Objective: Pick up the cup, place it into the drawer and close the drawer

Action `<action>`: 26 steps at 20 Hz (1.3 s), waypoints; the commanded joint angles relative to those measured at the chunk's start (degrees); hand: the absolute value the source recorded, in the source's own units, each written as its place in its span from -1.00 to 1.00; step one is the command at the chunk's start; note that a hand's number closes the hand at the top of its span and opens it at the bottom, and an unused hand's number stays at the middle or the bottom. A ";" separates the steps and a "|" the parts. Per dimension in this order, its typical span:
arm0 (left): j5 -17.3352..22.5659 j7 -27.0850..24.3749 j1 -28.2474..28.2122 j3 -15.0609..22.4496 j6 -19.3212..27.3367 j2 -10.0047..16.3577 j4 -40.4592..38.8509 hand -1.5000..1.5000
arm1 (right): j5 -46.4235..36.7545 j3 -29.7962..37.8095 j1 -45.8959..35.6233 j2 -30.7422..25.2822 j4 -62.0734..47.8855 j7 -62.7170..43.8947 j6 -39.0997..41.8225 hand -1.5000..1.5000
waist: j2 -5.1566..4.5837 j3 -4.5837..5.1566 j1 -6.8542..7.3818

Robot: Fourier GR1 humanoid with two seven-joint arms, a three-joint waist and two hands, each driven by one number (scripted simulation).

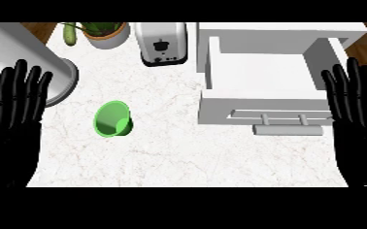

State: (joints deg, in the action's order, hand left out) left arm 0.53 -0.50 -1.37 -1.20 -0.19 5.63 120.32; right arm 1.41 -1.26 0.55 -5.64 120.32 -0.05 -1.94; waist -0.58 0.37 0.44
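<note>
A green cup [113, 119] lies on the marble counter left of centre, its mouth showing toward the view. A white drawer [215, 107] stands pulled out at the right, its inside bare and its grey handle [288, 129] at the front. My left hand [20, 107] rests at the left edge, fingers straight and pointing up, well left of the cup. At the right edge my right hand [347, 106] rests the same way, beside the drawer's right wall. Neither hand holds anything.
A silver toaster [162, 42] stands at the back centre. A potted plant [105, 32] sits at the back left with a green cucumber [69, 35] beside it. A large grey round object [50, 73] occupies the left side behind my left hand.
</note>
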 commanded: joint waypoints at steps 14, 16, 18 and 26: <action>27.33 6.66 4.26 -4.97 -16.23 4.87 -14.96 -1.00 | 5.03 1.63 -9.40 -5.16 -5.50 -9.31 7.64 -1.00 | 0.55 -0.36 -0.30; 26.46 -1.78 4.75 -9.23 -23.81 8.30 -27.35 -1.00 | -0.57 -2.87 -6.23 -1.19 -12.00 -0.94 6.09 -1.00 | 0.32 -0.33 -0.37; 20.61 -2.59 7.32 -6.59 -20.48 5.82 -29.30 -1.00 | 2.00 -0.12 -9.72 -2.37 -8.75 -6.76 6.14 -1.00 | 0.51 -0.35 -0.52; 16.56 -8.97 7.04 -8.14 -23.81 6.94 -40.60 -1.00 | 4.14 5.30 -15.79 -5.29 -17.95 -2.07 10.30 -1.00 | 0.51 -0.36 -0.30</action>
State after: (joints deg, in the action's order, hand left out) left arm 19.41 -5.98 6.49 -9.62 -22.50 13.04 84.04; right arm 5.42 2.21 -10.61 -10.13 107.32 -3.05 7.50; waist -0.07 0.01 -0.05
